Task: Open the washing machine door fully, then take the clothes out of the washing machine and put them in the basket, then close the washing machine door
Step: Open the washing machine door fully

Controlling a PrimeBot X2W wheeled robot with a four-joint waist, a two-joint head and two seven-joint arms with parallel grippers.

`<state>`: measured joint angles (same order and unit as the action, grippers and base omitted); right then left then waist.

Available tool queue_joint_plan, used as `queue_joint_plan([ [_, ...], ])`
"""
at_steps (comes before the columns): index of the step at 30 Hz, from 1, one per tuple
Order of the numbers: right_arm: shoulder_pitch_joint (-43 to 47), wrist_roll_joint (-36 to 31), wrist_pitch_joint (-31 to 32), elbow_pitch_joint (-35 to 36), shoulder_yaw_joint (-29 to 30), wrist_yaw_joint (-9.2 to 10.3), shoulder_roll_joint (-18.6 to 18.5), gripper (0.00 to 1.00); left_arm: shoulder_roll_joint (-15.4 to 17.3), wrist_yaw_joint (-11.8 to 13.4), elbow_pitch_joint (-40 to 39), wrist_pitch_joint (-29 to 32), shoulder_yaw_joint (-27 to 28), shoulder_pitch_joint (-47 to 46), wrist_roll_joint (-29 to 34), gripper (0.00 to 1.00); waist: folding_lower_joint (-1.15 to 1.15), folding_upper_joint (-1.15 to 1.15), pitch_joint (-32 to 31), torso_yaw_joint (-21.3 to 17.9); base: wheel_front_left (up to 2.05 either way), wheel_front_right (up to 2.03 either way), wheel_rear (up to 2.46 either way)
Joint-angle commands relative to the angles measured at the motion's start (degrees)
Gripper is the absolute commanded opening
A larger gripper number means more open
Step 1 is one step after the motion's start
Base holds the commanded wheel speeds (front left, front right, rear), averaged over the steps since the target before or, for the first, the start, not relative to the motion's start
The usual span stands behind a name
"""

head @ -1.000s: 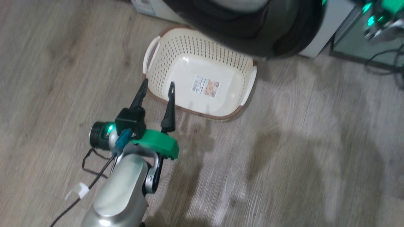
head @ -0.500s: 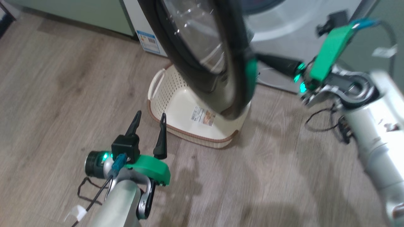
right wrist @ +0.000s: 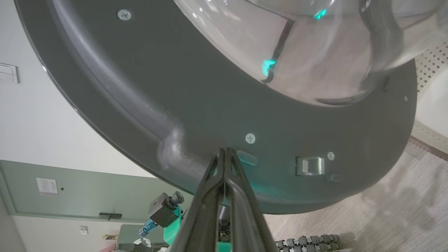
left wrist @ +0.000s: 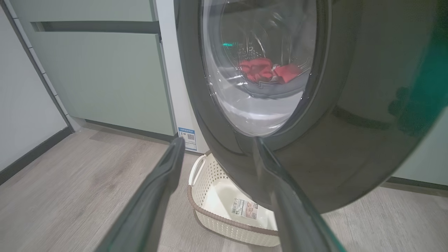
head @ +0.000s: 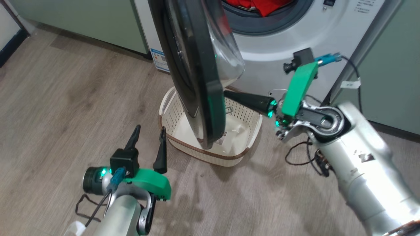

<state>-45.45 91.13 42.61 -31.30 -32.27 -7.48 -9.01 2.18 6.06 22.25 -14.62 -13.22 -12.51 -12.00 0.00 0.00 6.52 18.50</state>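
The washing machine [head: 295, 42] is white, and the clothes [head: 259, 5] show red in its drum mouth. The washing machine door [head: 197, 65] stands ajar, nearly edge-on in the head view, with its black rim over the basket [head: 242, 131]. My right gripper [head: 227, 94] is shut, its tips pressed on the door's inner rim [right wrist: 175, 87]; the right gripper [right wrist: 225, 151] holds nothing. My left gripper [head: 150, 128] hangs open over the floor, left of the basket and apart from the door. In the left wrist view, the left gripper [left wrist: 217, 143] faces the door's outer glass [left wrist: 259, 87]; the clothes [left wrist: 266, 70] show through it, with the basket [left wrist: 217, 196] below.
Pale green cabinets [head: 82, 23] stand left of the machine, and another [head: 393, 65] to its right. A blue label [head: 160, 60] sits low on the machine's side. A black cable [head: 302, 157] loop hangs from my right arm above the wooden floor [head: 49, 98].
The head camera has tilted up, bringing the machine's front and the red clothes into view. My right gripper stays against the door's inner rim. The left gripper stays open.
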Motion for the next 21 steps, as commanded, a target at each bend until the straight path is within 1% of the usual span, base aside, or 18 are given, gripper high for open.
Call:
queue_joint_plan([
  [1,-0.1,-0.5,-0.8,1.9,-0.3,-0.01,1.7,0.0,0.7,0.0,-1.7,-0.4,2.5,-1.1,0.9,1.0,0.0,0.0,-0.1,0.1,0.0,0.0,0.0],
  [7,0.3,-1.4,-3.7,0.9,0.2,-0.01,2.7,0.0,0.7,-0.5,-1.7,-0.4,4.1,-1.0,1.7,1.0,0.0,0.0,0.0,-0.3,0.0,0.0,0.0],
  [12,1.3,-2.0,-6.7,0.5,1.3,-0.01,1.8,0.0,0.7,-0.7,-1.7,-0.4,5.4,-0.7,2.4,1.0,0.0,0.0,-0.3,-1.4,0.0,0.0,0.0],
  [13,1.7,-2.1,-7.5,0.6,1.6,-0.01,1.5,0.18,0.7,-0.7,-1.6,-0.4,5.7,-0.6,2.5,1.0,0.0,0.0,-0.5,-1.7,0.0,0.0,0.0],
  [14,2.2,-2.3,-8.4,0.8,1.9,-0.01,1.3,0.41,0.7,-0.8,-1.6,-0.4,6.1,-0.4,2.7,1.0,0.0,0.0,-0.7,-2.1,0.0,0.0,0.0],
  [15,2.2,-2.3,-8.4,0.8,1.9,-0.01,1.3,0.41,0.7,-0.8,-1.6,-0.4,6.1,-0.4,2.7,1.0,0.0,0.0,-0.7,-2.1,0.0,0.0,0.0],
  [16,2.7,-2.3,-9.0,1.3,2.0,-0.01,1.0,1.0,0.7,-0.9,-1.5,-0.4,6.5,-0.2,2.9,1.0,0.0,0.0,-1.0,-2.4,0.0,0.0,0.0],
  [18,4.1,-2.7,-10.7,2.1,2.3,-0.01,0.2,1.0,0.7,-1.3,-1.2,-0.4,7.3,0.1,3.5,1.0,0.0,0.0,-1.7,-3.1,0.0,0.0,0.0],
  [21,6.4,-4.2,-15.1,3.5,2.6,-0.01,-1.0,1.0,0.7,-1.8,-1.0,-0.4,8.4,0.8,4.4,1.0,0.0,0.0,-2.8,-4.3,0.0,0.0,0.0],
])
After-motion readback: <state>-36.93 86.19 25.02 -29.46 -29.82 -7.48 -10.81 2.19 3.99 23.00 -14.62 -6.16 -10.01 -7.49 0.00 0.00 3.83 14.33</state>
